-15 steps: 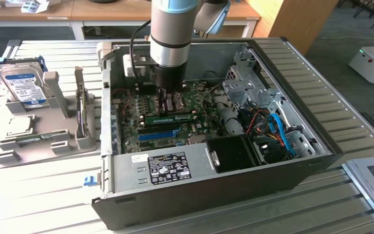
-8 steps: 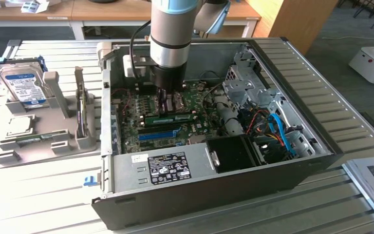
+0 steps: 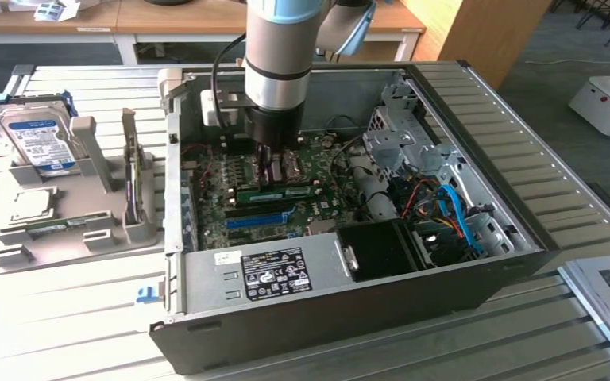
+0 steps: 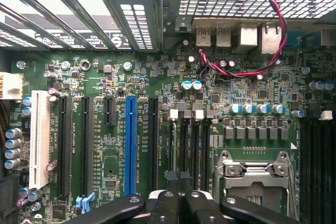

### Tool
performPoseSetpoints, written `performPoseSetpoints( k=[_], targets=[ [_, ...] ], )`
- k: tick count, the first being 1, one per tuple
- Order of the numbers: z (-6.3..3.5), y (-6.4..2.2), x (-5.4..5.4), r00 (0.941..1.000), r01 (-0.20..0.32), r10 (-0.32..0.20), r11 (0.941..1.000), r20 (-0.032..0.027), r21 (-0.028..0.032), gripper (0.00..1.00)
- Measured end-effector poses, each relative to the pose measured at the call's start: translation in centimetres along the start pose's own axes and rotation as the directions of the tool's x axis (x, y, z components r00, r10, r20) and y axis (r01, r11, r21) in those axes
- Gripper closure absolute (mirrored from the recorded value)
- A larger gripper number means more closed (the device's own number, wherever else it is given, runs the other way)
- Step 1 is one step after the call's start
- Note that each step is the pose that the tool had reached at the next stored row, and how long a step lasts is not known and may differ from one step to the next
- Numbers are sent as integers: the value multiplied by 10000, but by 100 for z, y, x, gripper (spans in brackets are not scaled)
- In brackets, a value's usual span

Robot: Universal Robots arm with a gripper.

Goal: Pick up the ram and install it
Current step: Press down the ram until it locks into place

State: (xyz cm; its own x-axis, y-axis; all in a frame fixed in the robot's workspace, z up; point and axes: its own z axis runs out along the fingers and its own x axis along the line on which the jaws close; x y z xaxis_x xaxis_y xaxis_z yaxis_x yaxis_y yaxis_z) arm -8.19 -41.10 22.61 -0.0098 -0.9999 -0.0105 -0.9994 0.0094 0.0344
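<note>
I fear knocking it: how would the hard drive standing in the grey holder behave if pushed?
The hard drive looks like a metal-cased block: probably stiff and heavy for its size. It stands on edge, so it might tip, though the uprights of the grey holder likely restrain it.

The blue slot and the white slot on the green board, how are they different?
The blue slot is bright blue; the white slot is creamy white. The white slot is wider than the blue slot. The blue slot has black slots on both sides; the white slot sits near the edge of the board, beside silver capacitors. Both are long, straight and parallel.
</note>
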Motion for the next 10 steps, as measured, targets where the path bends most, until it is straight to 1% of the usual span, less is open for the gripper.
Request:
performPoseSetpoints(
  k=[10],
  targets=[
    [9,1,0,10000,0,0,10000,-1,0,90]
  ],
)
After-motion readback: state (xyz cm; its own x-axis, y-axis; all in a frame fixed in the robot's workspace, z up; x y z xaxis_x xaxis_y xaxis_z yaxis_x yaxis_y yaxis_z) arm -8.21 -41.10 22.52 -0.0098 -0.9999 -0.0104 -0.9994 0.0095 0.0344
